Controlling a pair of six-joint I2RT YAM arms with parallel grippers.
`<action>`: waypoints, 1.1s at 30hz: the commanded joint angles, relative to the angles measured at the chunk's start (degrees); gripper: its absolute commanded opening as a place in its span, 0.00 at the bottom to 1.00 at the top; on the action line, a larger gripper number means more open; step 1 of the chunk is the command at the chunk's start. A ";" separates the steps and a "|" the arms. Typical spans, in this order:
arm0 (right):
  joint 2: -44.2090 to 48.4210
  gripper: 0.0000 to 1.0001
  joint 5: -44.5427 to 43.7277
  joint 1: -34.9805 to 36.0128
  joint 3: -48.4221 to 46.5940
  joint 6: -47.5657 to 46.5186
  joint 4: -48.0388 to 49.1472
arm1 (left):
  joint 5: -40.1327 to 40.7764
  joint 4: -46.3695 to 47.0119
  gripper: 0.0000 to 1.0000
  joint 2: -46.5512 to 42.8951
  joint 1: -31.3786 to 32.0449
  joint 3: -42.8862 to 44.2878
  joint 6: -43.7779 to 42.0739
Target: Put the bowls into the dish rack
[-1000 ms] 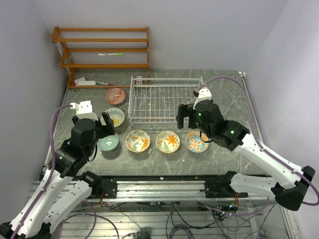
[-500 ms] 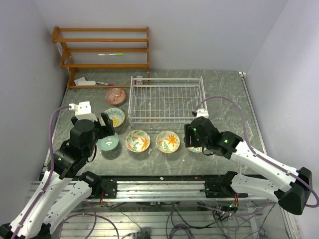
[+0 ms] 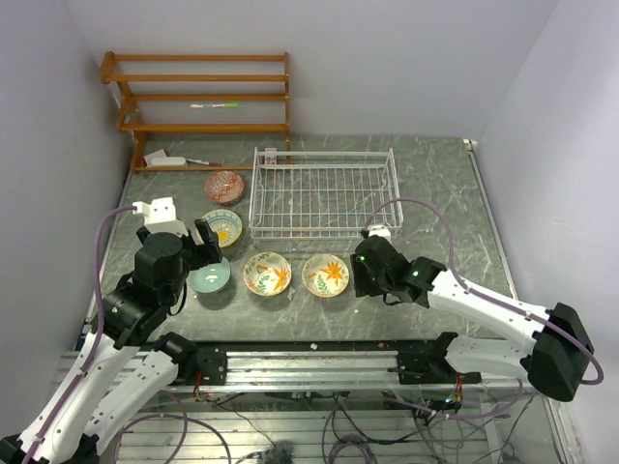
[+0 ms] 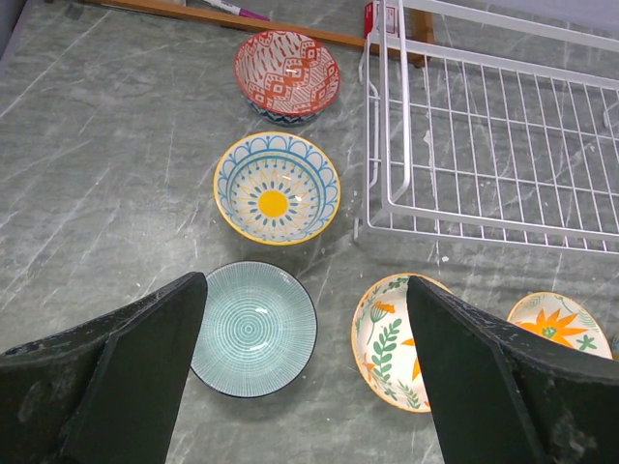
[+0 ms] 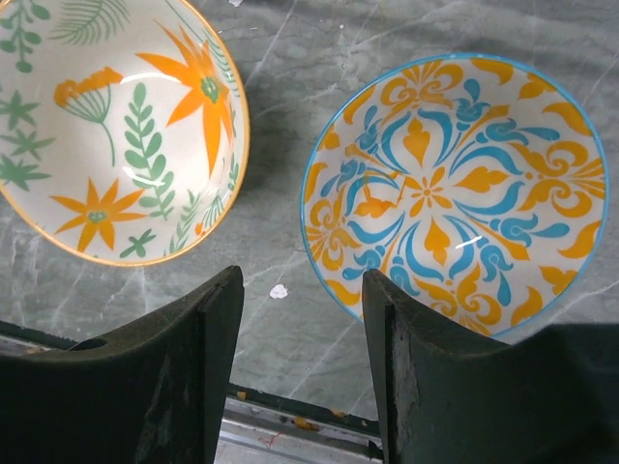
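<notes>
Bowls line the grey-green marbled table (image 3: 435, 174) as the right gripper (image 5: 302, 280) hangs low over the blue-and-orange bowl (image 5: 455, 193). Its dark fingers are half-parted astride the near rim, one over the painted inside and the other over bare table, with a gap between them and nothing pinched. From above, the arm hides this bowl. Just beside it, not touching, sits an orange-flowered bowl (image 5: 106, 126) with green sprigs. The left gripper (image 4: 305, 290) hovers with jaws spread wide, holding nothing, above the plain teal bowl (image 4: 253, 329), whose inside is ribbed in fine rings. Beyond the teal one lie the yellow-and-blue bowl (image 4: 276, 201) and then the red-patterned bowl (image 4: 286, 72), in a column off the left end of the dish rack (image 3: 319, 193). A leafy floral bowl (image 4: 397, 338) rests to the teal bowl's right. All are round, glazed and upright, none touching another. The rack, a white wire grid with low raised sides, stands behind the front row of bowls. A brown wooden slatted shelf (image 3: 198, 97) stands at the back wall, a marker (image 3: 213, 104) on one tier.
</notes>
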State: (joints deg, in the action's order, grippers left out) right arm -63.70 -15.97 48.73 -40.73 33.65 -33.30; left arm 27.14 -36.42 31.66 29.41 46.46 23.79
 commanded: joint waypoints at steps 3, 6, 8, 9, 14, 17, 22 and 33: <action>-2.92 0.47 -2.09 0.20 0.27 -0.47 2.94 | 1.14 -0.75 0.95 -0.49 -0.40 1.87 0.11; -4.51 0.43 -2.56 0.14 0.69 -0.77 3.92 | 1.21 -0.75 0.95 -0.55 -0.40 1.76 0.11; -5.85 0.39 -3.64 0.19 0.75 -0.70 3.98 | 1.25 -0.80 0.95 -0.48 -0.43 1.73 0.11; -6.21 0.39 -3.90 0.14 0.82 -0.73 4.07 | 1.25 -0.80 0.96 -0.42 -0.41 1.78 0.11; -7.61 0.38 -5.59 0.18 0.71 -1.25 4.55 | 1.25 -0.75 0.95 -0.11 -0.40 1.82 0.02; -8.88 0.36 -5.83 0.05 0.65 -1.63 5.12 | 1.34 -0.84 0.95 0.06 -0.40 1.86 0.03; -10.22 0.34 -4.87 -0.29 0.67 -2.07 6.50 | 1.39 -0.84 0.96 0.20 -0.40 1.83 -0.06; -8.34 0.00 -8.79 -0.31 -2.74 -0.69 0.17 | 1.53 -0.91 0.95 0.20 -0.43 1.84 -0.02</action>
State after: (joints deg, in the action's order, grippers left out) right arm -73.38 -23.97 48.45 -41.41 31.20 -29.06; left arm 27.83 -36.95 31.77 29.41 46.46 23.81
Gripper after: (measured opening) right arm 0.043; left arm 0.954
